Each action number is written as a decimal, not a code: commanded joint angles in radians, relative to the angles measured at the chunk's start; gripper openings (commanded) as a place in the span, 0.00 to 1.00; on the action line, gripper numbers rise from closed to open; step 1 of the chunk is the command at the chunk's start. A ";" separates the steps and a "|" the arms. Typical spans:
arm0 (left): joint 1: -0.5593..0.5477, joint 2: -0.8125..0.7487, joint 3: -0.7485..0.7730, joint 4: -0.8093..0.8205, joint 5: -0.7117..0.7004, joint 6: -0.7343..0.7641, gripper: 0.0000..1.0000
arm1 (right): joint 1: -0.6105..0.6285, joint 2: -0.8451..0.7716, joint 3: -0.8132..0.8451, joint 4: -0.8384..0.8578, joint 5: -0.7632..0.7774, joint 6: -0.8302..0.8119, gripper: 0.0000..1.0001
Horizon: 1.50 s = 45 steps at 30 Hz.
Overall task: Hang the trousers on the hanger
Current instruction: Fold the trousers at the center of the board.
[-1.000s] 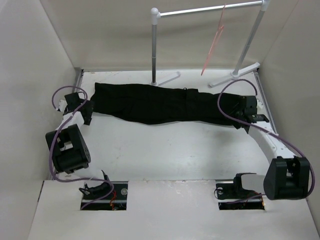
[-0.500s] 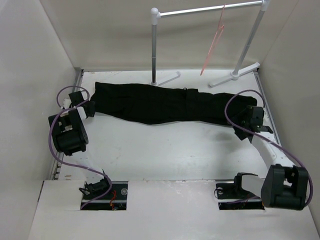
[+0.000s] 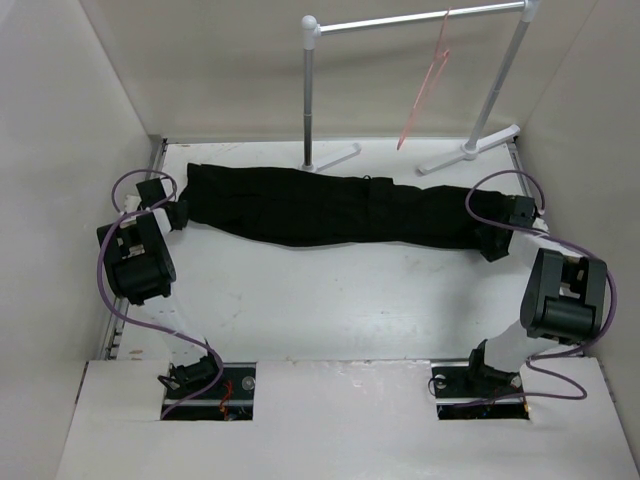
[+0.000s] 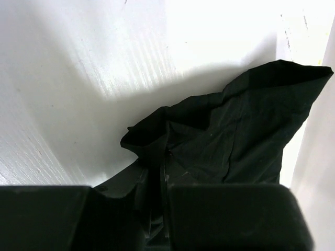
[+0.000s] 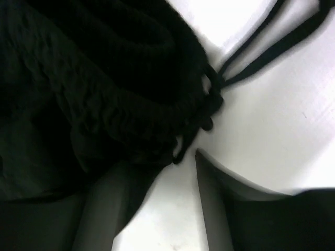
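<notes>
The trousers [image 3: 330,208] lie stretched along the far side of the counter [image 3: 340,300], from left edge to right edge. The left pincer [image 3: 178,215] is pinched almost closed on their left end. The right pincer [image 5: 175,178] is parted - waistband against one finger, bare counter between. The hanger [image 3: 425,85] hangs on the rail [image 3: 400,21] near the far right corner.

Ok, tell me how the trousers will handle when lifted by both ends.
Likely floppy: the trousers lie flat and wrinkled on the table, so the middle should sag. Probably light, being thin cloth. The loose drawstring may dangle or snag.
</notes>
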<state>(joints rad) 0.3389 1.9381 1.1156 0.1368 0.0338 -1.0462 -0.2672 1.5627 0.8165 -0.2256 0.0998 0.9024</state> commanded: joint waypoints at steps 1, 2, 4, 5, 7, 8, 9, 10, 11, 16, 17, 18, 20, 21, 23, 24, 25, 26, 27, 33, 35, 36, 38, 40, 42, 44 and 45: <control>0.015 0.001 0.030 -0.026 -0.035 0.015 0.05 | -0.002 0.045 0.061 0.072 0.029 0.021 0.47; 0.015 -0.005 0.027 -0.031 -0.041 0.017 0.05 | -0.002 0.060 0.075 0.066 0.031 0.024 0.31; 0.021 -0.021 0.024 -0.054 -0.063 0.021 0.04 | -0.001 0.074 0.085 0.057 0.029 0.029 0.14; 0.028 -0.030 0.023 -0.072 -0.074 0.029 0.03 | -0.002 0.062 0.078 0.046 0.031 0.029 0.08; 0.048 -0.059 0.010 -0.112 -0.109 0.044 0.03 | -0.007 -0.005 0.032 0.019 0.055 0.030 0.05; 0.058 -0.073 0.003 -0.126 -0.124 0.052 0.02 | -0.008 -0.036 0.009 0.011 0.069 0.030 0.05; 0.071 -0.091 -0.011 -0.147 -0.141 0.061 0.02 | -0.022 -0.085 -0.032 0.002 0.077 0.030 0.04; 0.085 -0.111 -0.028 -0.164 -0.159 0.064 0.01 | -0.036 -0.111 -0.055 -0.004 0.074 0.032 0.03; 0.096 -0.131 -0.048 -0.175 -0.172 0.067 0.01 | -0.051 -0.145 -0.088 -0.011 0.064 0.033 0.03; 0.130 -0.263 -0.152 -0.241 -0.241 0.066 0.00 | -0.060 -0.171 -0.109 -0.015 0.060 0.035 0.02; 0.133 -0.289 -0.164 -0.267 -0.264 0.068 0.00 | -0.060 -0.171 -0.109 -0.015 0.060 0.035 0.02; 0.139 -0.313 -0.177 -0.287 -0.282 0.071 0.00 | -0.060 -0.171 -0.109 -0.015 0.060 0.035 0.02; 0.160 -0.355 -0.195 -0.327 -0.305 0.075 0.00 | -0.060 -0.171 -0.109 -0.015 0.060 0.035 0.02; 0.173 -0.375 -0.201 -0.356 -0.319 0.080 0.00 | -0.060 -0.171 -0.109 -0.015 0.060 0.035 0.02; 0.185 -0.419 -0.227 -0.407 -0.351 0.087 0.02 | -0.060 -0.171 -0.109 -0.015 0.060 0.035 0.02; 0.186 -0.445 -0.247 -0.417 -0.370 0.087 0.04 | -0.060 -0.171 -0.109 -0.015 0.060 0.035 0.02; 0.182 -0.467 -0.264 -0.428 -0.388 0.084 0.07 | -0.060 -0.171 -0.109 -0.015 0.060 0.035 0.02; 0.176 -0.490 -0.276 -0.434 -0.400 0.081 0.10 | -0.060 -0.171 -0.109 -0.015 0.060 0.035 0.02; 0.162 -0.510 -0.280 -0.437 -0.408 0.080 0.14 | -0.060 -0.171 -0.109 -0.015 0.060 0.035 0.02; 0.122 -0.518 -0.185 -0.459 -0.434 0.097 0.15 | -0.060 -0.171 -0.109 -0.015 0.060 0.035 0.02; 0.107 -0.481 -0.162 -0.450 -0.396 0.087 0.13 | -0.060 -0.171 -0.109 -0.015 0.060 0.035 0.02; 0.099 -0.467 -0.154 -0.445 -0.385 0.083 0.13 | -0.060 -0.171 -0.109 -0.015 0.060 0.035 0.02; 0.096 -0.455 -0.154 -0.436 -0.377 0.078 0.11 | -0.060 -0.171 -0.109 -0.015 0.060 0.035 0.02; 0.096 -0.444 -0.154 -0.428 -0.370 0.077 0.08 | -0.060 -0.171 -0.109 -0.015 0.060 0.035 0.02; 0.094 -0.439 -0.152 -0.424 -0.364 0.072 0.06 | -0.060 -0.171 -0.109 -0.015 0.060 0.035 0.02; 0.084 -0.433 -0.148 -0.421 -0.364 0.072 0.06 | -0.060 -0.171 -0.109 -0.015 0.060 0.035 0.02; 0.082 -0.429 -0.146 -0.421 -0.364 0.072 0.06 | -0.060 -0.171 -0.109 -0.015 0.060 0.035 0.02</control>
<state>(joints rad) 0.4301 1.5101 0.9321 -0.2974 -0.3172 -0.9676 -0.3141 1.4017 0.7036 -0.2691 0.1165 0.9352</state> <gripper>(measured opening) 0.061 0.057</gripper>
